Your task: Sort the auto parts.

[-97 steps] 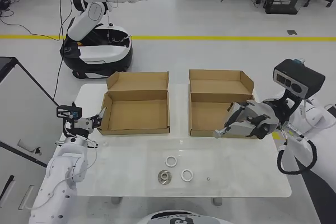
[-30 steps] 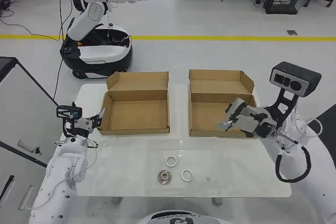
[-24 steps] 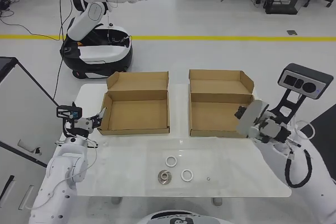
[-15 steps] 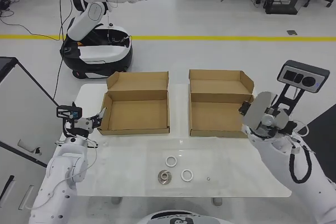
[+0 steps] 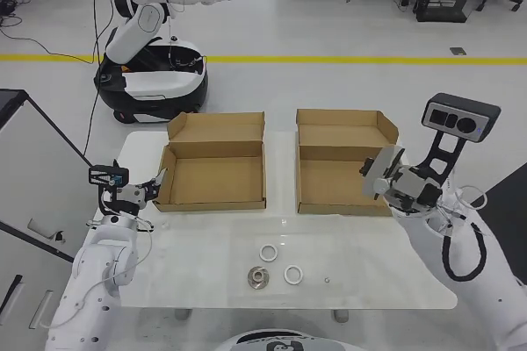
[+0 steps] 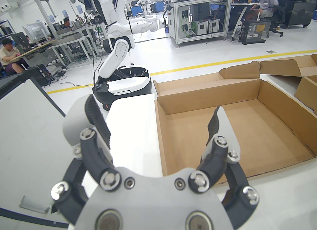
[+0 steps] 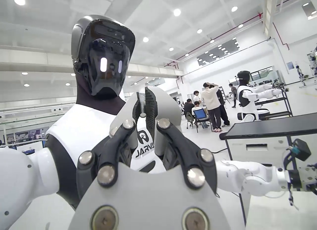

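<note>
White table (image 5: pixel 378 263), rounded corners – a broad, mostly bare band runs along its near edge, toward the robot from both grippers. Left box (image 5: pixel 215 180), open cardboard, flaps up: its near-left corner is just ahead of the left gripper (image 5: pixel 154 186), its floor bare in the left wrist view (image 6: pixel 247 122). Right box (image 5: pixel 334 180), same make, is separated by a narrow strip of table; its outer wall lies just beside the right gripper (image 5: pixel 375 167). The left gripper (image 6: pixel 153 107) has its jaws spread wide and holds nothing. The right gripper (image 7: pixel 143 97) is lifted and tilted upward, jaws nearly together on a ribbed metal piece (image 7: pixel 142 104). Metal hub (image 5: pixel 258 278), white ring (image 5: pixel 269 253) and second white ring (image 5: pixel 293 275) are clustered – well apart from both grippers, nearer the robot.
</note>
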Available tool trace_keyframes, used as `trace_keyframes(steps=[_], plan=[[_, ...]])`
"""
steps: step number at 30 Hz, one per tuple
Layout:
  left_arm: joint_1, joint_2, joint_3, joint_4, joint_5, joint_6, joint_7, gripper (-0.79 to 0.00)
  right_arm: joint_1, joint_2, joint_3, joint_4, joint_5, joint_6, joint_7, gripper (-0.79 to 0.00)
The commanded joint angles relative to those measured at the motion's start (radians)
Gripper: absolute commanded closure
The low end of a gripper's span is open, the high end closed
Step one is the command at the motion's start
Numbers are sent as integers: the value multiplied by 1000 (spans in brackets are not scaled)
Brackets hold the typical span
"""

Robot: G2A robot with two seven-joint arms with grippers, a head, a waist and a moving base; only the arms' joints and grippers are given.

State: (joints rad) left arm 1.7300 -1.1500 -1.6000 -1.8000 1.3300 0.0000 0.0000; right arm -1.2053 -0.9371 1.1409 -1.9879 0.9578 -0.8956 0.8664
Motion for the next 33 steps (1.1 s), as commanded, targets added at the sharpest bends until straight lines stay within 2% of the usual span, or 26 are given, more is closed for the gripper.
trace_keyframes(steps=[1,4,7,9,13,17,18,20,21,23,26,33], plan=[[0,0,0,0,0,0,0,-785,0,0,0,0,0,0,0,0],[0,0,0,0,0,0,0,-785,-1,0,2,4,-9,8,-3,0],[0,0,0,0,0,0,0,-785,-3,6,60,13,-159,120,-37,0],[0,0,0,0,0,0,0,-785,-13,14,113,8,-271,226,-67,0],[0,0,0,0,0,0,0,-785,-54,35,223,-15,-466,507,-84,0],[0,0,0,0,0,0,0,-785,-86,60,305,-60,-652,807,38,0],[0,0,0,0,0,0,0,-785,-85,68,318,-78,-729,867,94,0],[0,0,0,0,0,0,0,-785,-88,78,336,-94,-781,968,166,0],[0,0,0,0,0,0,0,-785,-80,84,345,-112,-846,997,214,0],[0,0,0,0,0,0,0,-785,-73,88,361,-106,-855,1048,236,0],[0,0,0,0,0,0,0,-785,-25,100,366,-105,-970,1094,322,0],[0,0,0,0,0,0,0,-785,204,113,253,8,-1149,1116,554,0]])
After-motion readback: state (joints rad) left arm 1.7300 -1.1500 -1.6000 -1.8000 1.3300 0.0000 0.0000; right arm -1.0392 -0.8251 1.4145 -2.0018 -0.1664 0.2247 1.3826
